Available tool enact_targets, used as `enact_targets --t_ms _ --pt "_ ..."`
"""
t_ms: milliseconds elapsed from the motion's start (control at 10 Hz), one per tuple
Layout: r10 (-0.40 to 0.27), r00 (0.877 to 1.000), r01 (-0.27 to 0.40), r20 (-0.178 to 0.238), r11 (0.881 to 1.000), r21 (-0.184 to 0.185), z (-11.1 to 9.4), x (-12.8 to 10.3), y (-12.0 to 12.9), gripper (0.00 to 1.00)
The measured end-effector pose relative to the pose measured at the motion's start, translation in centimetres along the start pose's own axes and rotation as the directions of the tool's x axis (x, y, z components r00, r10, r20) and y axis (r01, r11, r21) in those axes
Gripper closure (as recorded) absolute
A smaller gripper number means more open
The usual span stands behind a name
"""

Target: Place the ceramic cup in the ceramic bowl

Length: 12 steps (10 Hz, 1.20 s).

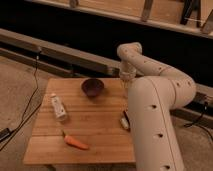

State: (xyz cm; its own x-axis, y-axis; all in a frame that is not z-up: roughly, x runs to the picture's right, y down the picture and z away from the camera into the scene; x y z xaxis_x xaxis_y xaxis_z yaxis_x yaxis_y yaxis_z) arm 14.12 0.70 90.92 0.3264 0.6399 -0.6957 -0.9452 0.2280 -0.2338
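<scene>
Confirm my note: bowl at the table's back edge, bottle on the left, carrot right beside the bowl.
Wrong on the carrot: the camera view shows it near the front edge of the table, well apart from the ceramic bowl. Bowl and bottle are as noted. The gripper hangs just right of the bowl.

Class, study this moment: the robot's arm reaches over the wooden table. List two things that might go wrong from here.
1. The gripper hangs at the table's far right edge, right of the ceramic bowl; the ceramic cup cannot be made out there, so a drop off the edge seems possible.
2. The bulky arm passes close to a small object; swinging toward the bowl might knock it.
</scene>
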Motion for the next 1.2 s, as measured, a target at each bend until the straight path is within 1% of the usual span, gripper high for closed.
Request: enact_targets --t_ms 100,300,400,600,700,800,1000,1100,1200 --pt "0.003 1.0 -0.003 -0.001 1.0 0.003 -0.1 0.1 0.0 1.0" --pt "-0.003 1.0 0.003 -0.003 1.0 0.018 -0.8 0.2 0.0 1.0" --pt "-0.017 1.0 0.017 -0.008 0.999 0.034 -1.3 0.3 0.1 1.0" --pt "-0.065 0.998 0.066 -0.022 0.995 0.072 -2.6 0.3 1.0 1.0" --pt "-0.107 0.994 0.11 -0.029 0.989 0.099 -3.8 0.0 2.1 1.0" --pt "-0.138 0.99 0.141 -0.032 0.983 0.116 -4.5 -0.3 3.1 1.0" --pt "-0.205 0.978 0.209 -0.038 0.967 0.149 -6.0 -1.0 5.4 1.0" --pt "-0.255 0.966 0.259 -0.047 0.95 0.174 -6.8 -1.5 7.1 1.0" --pt "-0.284 0.958 0.288 -0.052 0.939 0.189 -7.3 -1.8 8.1 1.0"
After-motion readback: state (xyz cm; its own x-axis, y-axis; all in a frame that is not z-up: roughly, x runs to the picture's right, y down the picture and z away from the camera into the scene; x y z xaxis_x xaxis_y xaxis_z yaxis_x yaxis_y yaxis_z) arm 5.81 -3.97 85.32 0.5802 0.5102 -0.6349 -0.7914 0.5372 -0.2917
